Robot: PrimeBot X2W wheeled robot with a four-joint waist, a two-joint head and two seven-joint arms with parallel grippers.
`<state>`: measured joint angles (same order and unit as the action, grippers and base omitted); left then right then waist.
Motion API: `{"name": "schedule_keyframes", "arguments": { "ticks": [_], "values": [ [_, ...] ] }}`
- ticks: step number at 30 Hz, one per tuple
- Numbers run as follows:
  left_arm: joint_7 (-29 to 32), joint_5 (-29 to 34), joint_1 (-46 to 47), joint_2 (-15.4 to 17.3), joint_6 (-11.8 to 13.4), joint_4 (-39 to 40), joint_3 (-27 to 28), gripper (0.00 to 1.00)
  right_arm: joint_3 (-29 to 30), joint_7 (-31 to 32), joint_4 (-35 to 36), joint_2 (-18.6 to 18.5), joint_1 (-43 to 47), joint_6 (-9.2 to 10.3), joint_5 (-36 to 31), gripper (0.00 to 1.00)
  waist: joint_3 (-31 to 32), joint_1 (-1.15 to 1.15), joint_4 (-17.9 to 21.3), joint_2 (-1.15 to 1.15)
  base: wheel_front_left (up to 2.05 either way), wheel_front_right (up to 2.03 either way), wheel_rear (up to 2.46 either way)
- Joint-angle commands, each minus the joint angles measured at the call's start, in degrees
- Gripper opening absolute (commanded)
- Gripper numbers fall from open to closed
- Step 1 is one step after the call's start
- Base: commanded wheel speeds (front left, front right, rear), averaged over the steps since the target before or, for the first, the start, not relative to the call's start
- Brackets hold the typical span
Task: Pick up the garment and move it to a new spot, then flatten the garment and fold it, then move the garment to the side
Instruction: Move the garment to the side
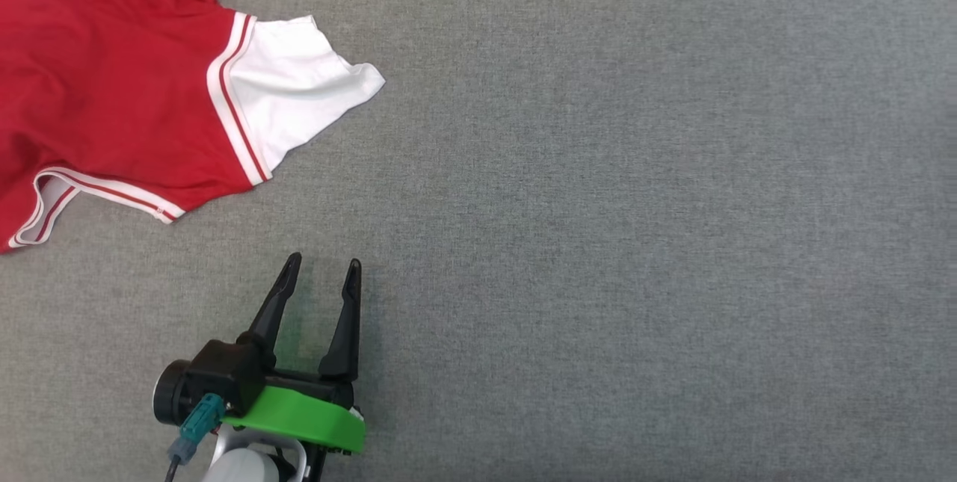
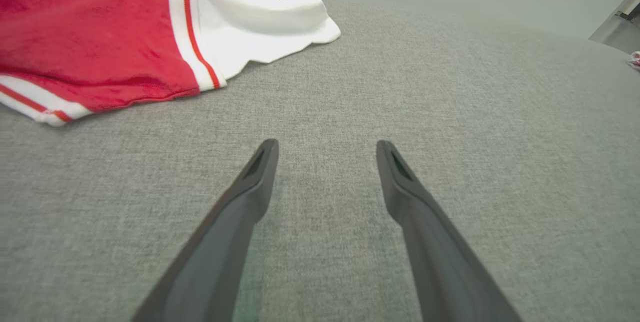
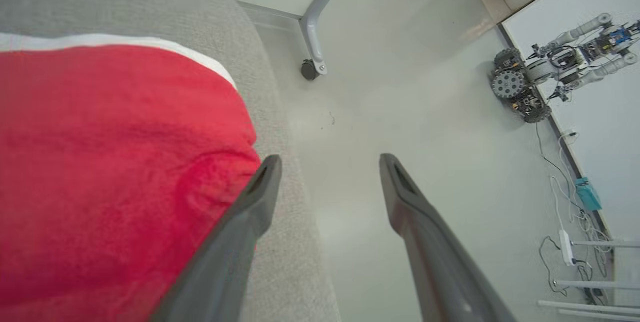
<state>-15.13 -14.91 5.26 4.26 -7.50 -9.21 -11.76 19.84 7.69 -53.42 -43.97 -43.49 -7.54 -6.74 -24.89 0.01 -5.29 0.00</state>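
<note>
— Left gripper (image 1: 324, 261): fingers parted moderately wide, nothing between them, low over bare grey table (image 1: 598, 243). The garment (image 1: 112, 78) lies ahead and to its left, apart from the tips.

— Step in hand?

— Judged: first pick-up, no hold taken. Suggest swinging left to the nearest striped edge (image 1: 105, 192) and coming in low and flat, so one finger slides beneath it. Then close on that edge alone.

— And the right gripper (image 3: 330, 160)?

— Likewise spread and empty. One finger hangs over red cloth at the table's edge, the other over the floor (image 3: 400, 112). Whether it touches the cloth: cannot tell. It should grip well apart from the left's hold, so the cloth lifts spread rather than bunched.

— Garment condition?

— Red body; white sleeve (image 1: 291, 86) joined at a red-and-white band; same trim on the near edge. Rumpled, with the sleeve creased. It runs off the head view's left and top. Looks a soft knit; expect it to drape and drag.

— Beyond?

— Another wheeled robot (image 3: 530, 82) by the far wall, with cables (image 3: 570, 222) on the floor.
</note>
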Motion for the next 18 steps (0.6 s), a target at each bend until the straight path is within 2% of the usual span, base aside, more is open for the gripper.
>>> {"name": "schedule_keyframes", "arguments": {
  "ticks": [1,5,9,12,18],
  "values": [
    [0.0,-0.5,-0.7,-0.1,0.0,0.0,0.2,1.0,2.0,0.5,0.3,-1.0,1.6,0.1,-2.0,1.0,2.2,-0.01,1.2,0.0,0.0,0.0,0.0],
    [0.0,-0.9,-1.9,-0.5,0.0,-0.4,0.9,1.0,5.9,1.8,2.6,1.7,4.5,0.1,-7.1,1.0,5.7,-0.01,1.7,0.0,0.0,0.0,0.0],
    [0.0,-1.4,-3.8,-0.9,0.0,-0.8,1.8,1.0,5.8,-0.7,7.4,6.4,7.7,0.11,-10.1,1.0,10.0,-0.01,2.0,0.0,0.0,0.0,0.0],
    [0.0,-1.5,-6.0,-1.1,0.0,-1.1,2.8,1.0,3.8,-5.0,11.1,11.1,10.2,0.11,-9.0,1.0,14.0,-0.01,2.1,0.0,0.0,0.0,0.0],
    [0.0,-2.8,-10.6,-1.3,0.4,-1.0,4.6,1.0,-2.0,-15.6,18.3,17.7,18.9,0.11,-5.5,1.0,21.3,-0.01,1.7,0.0,0.0,0.0,0.0]
  ]
}}
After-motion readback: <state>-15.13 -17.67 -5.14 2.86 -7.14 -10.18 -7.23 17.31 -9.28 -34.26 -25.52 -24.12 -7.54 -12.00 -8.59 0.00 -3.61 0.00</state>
